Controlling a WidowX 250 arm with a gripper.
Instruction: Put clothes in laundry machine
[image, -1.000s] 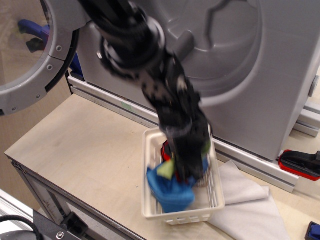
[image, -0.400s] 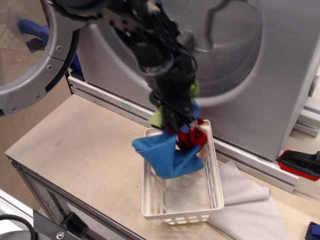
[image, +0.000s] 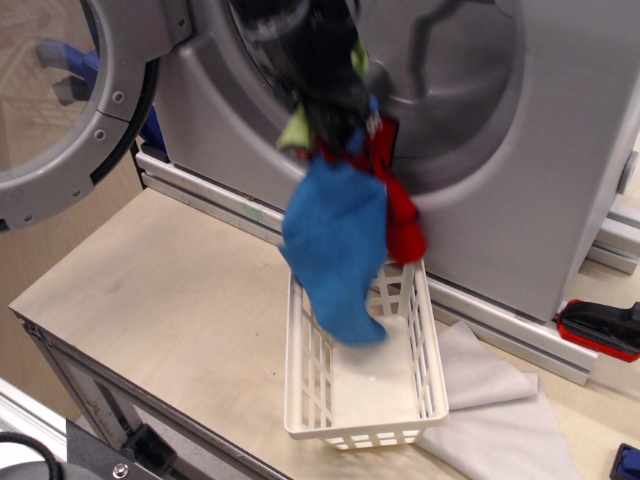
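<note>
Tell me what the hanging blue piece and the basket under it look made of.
The blue cloth looks like soft matte fabric, maybe fleece or microfibre: it hangs limp in folds, without shine. The basket looks like rigid off-white moulded plastic, with a smooth, slightly glossy lattice wall and rim.

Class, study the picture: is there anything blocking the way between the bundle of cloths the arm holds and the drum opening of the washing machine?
Nothing visible blocks it. The clothes hang from the gripper right in front of the laundry machine opening, above the white basket. The round door is swung open to the left, clear of the path.
</note>
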